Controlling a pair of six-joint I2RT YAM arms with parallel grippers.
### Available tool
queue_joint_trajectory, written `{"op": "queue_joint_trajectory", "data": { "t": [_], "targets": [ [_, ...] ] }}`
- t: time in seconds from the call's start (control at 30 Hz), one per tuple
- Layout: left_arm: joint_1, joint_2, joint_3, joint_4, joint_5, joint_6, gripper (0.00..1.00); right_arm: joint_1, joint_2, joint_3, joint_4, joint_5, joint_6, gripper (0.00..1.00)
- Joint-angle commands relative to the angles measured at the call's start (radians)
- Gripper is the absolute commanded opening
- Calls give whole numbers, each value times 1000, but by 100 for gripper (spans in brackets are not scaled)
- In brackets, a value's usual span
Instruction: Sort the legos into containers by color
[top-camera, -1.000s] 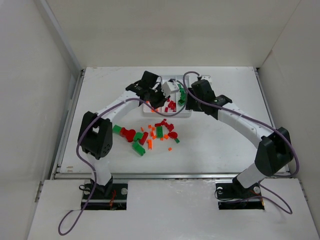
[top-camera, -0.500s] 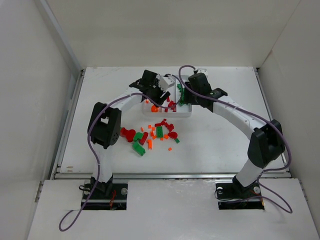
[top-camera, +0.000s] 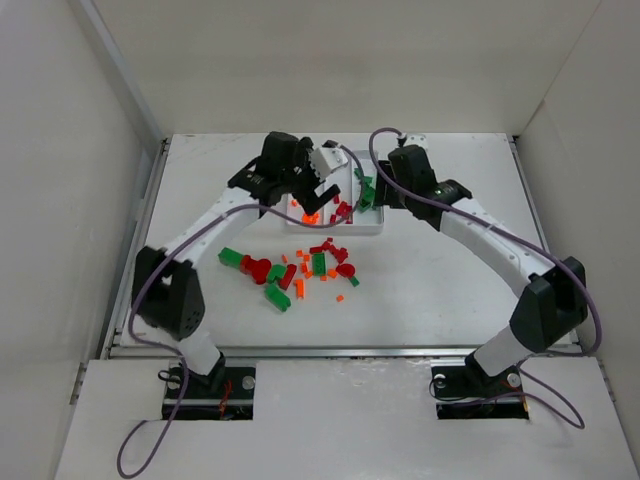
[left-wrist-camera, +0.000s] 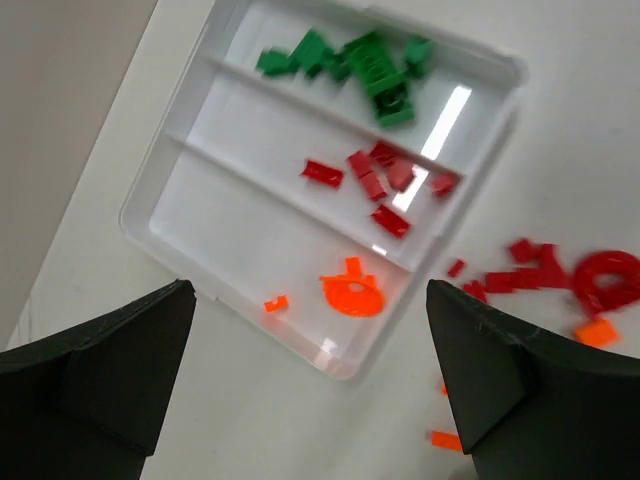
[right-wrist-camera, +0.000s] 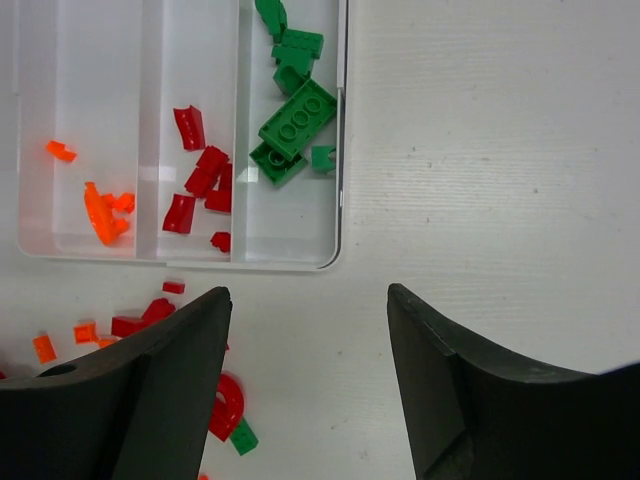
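The tray (top-camera: 362, 229) lies ahead of both arms, its three bins running away from the bases: orange on the left, red in the middle, green on the right. The loose legos (top-camera: 300, 268) lie scattered just on its near side, trailing leftward. Both claws hang over the tray, spread wide and empty: the left claw (left-wrist-camera: 315, 390) by the orange bin, the right claw (right-wrist-camera: 305, 390) off the near right corner. The heap lies basewards of both, probably handier to the left arm.

Glossy, smooth plastic tray (left-wrist-camera: 235, 235) and shiny plastic legos (left-wrist-camera: 375, 65); the white table (right-wrist-camera: 480, 150) looks matt.
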Motion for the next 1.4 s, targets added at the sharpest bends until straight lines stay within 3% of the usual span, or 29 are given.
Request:
{"op": "queue_joint_trajectory", "data": {
  "t": [0.0, 0.07, 0.17, 0.2, 0.33, 0.37, 0.63, 0.83, 1.07, 1.23, 1.37],
  "targets": [
    [-31, -176, -110, -93, 278, 95, 100, 14, -96, -33, 4, 51, 0, 70],
    [-49, -190, -183, -104, 336, 74, 100, 26, -119, -58, -5, 63, 0, 70],
    [-134, -75, -111, -357, 405, 358, 94, 50, -156, -70, -39, 104, 18, 70],
    [-192, -34, -76, -557, 390, 570, 92, 63, -178, -89, -50, 114, 18, 70],
    [-304, 118, 33, -782, 154, 733, 77, 74, -218, -147, -50, 114, 53, 70],
    [-321, 118, 33, -782, 102, 770, 75, 74, -218, -156, -50, 114, 53, 70],
    [-434, 118, -40, -731, 97, 840, 71, 97, -287, -254, -13, 104, 107, 70],
    [-530, 165, -109, -633, 29, 804, 65, 97, -307, -277, -13, 126, 86, 70],
    [-530, 221, -111, -558, -95, 746, 54, 97, -325, -296, -2, 135, 67, 71],
    [-530, 241, -132, -533, -116, 746, 43, 97, -334, -305, 7, 135, 67, 71],
    [-539, 241, -155, -507, -138, 736, 40, 97, -343, -316, 7, 144, 67, 71]
  ]
}}
